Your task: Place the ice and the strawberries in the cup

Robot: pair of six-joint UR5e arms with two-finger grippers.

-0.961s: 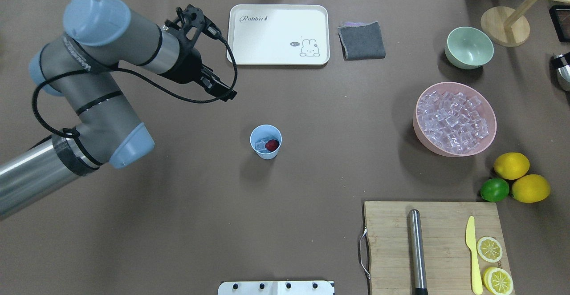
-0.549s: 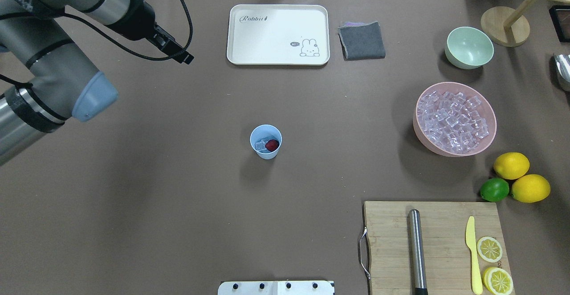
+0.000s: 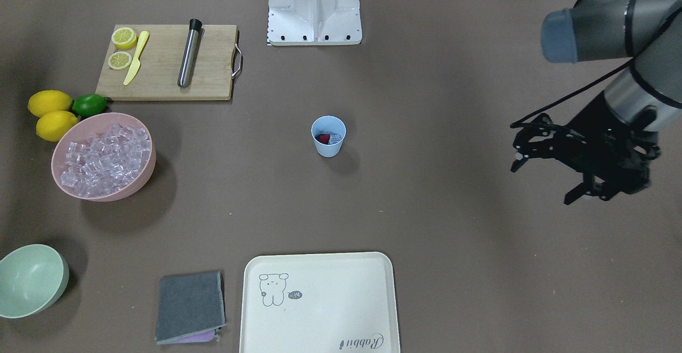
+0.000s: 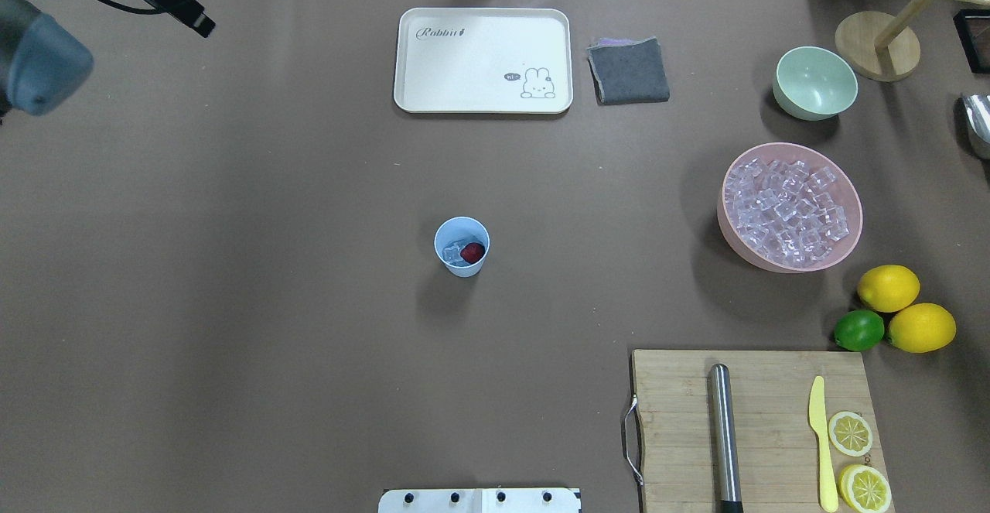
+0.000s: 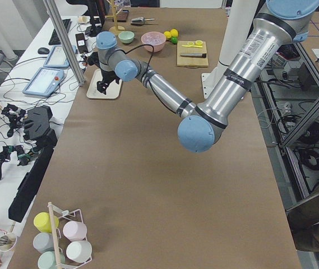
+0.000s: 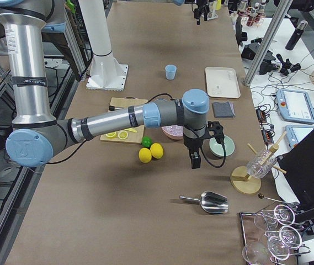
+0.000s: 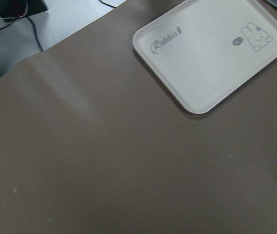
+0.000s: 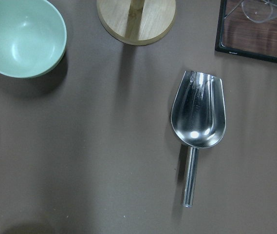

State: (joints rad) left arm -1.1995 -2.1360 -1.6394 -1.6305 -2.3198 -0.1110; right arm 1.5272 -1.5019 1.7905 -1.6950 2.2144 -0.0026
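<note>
The light-blue cup [image 4: 462, 247] [image 3: 329, 139] stands upright mid-table. Inside it lie a red strawberry [image 4: 472, 251] [image 3: 322, 138] and a little ice [image 4: 452, 253]. Many more ice cubes [image 4: 789, 211] fill the pink bowl [image 4: 849, 246] at the right. My left gripper [image 3: 539, 178] [image 4: 197, 24] hangs far from the cup, over the table's far-left corner, open and holding nothing. My right gripper [image 6: 193, 160] shows only in the exterior right view, above the table beyond the pink bowl, between the green bowl and a metal scoop. It is open.
At the back lie a white rabbit tray [image 4: 483, 60] and a grey cloth [image 4: 628, 70]. A pale green bowl [image 4: 814, 82], a wooden stand [image 4: 876, 45] and a metal scoop [image 8: 198, 109] sit far right. Lemons [image 4: 888, 287], a lime [image 4: 858, 330] and a cutting board [image 4: 673, 420] occupy the near right.
My left arm has swung away from the area beside the cup toward the far-left corner, mostly leaving the overhead view. The cup and its contents have not moved.
</note>
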